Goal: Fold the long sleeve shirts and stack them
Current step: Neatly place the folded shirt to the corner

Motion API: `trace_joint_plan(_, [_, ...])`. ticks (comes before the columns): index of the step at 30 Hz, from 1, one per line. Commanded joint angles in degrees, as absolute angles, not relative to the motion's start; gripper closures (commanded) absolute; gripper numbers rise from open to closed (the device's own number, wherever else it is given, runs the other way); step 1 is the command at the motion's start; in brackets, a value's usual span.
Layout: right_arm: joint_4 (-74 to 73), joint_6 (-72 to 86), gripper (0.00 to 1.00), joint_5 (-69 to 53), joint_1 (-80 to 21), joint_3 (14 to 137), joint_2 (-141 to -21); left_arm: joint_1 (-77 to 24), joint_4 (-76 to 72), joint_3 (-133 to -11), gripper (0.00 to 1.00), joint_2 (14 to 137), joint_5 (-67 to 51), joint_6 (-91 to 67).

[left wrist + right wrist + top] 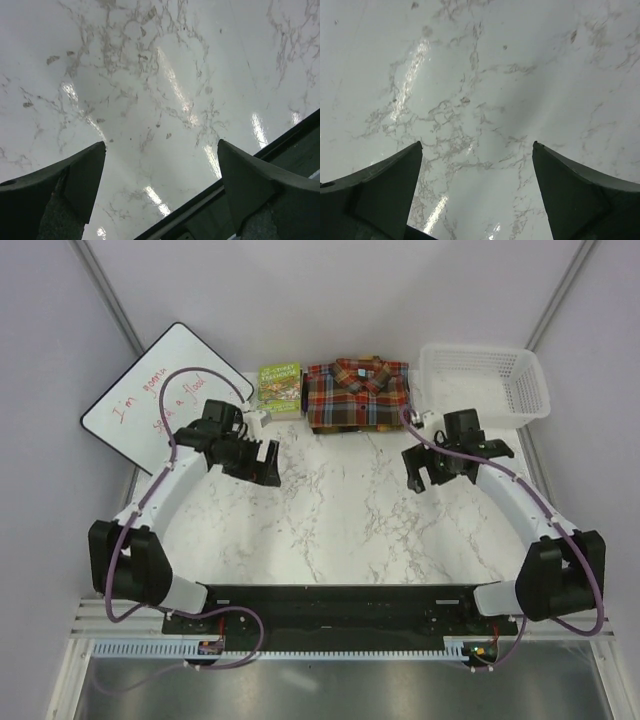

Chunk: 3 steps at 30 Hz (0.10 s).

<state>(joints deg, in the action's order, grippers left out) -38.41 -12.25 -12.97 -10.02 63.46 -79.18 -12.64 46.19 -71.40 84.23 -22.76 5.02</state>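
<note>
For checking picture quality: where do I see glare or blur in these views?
Top view: sharp, evenly lit table, faint shadows. Left wrist view: glare streaks on the table, left fingers soft. Right wrist view: similar glare, right fingers soft.

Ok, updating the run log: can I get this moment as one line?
left gripper: open, empty | right gripper: open, empty | plaid shirt: folded, far edge, between book and basket

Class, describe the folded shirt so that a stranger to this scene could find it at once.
Look to the far edge of the marble table, at its middle. There, between a green book and a white basket, lies the shirt, folded with its collar showing. It is cloth: red-brown plaid with blue and yellow lines.
</note>
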Motion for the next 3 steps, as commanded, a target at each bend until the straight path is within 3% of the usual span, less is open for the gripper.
trace_joint_plan(1, [-35.2, -13.3, 0.02, -8.4, -14.4, 59.2, -73.8, -14.2, 40.6, -66.2, 0.01, 76.9, -18.3, 8.4])
trace_joint_plan(3, [-34.7, -14.0, 0.02, -4.9, -17.2, 59.3, -73.6, -15.2, 40.2, -66.0, 0.01, 75.8, -16.5, 9.4])
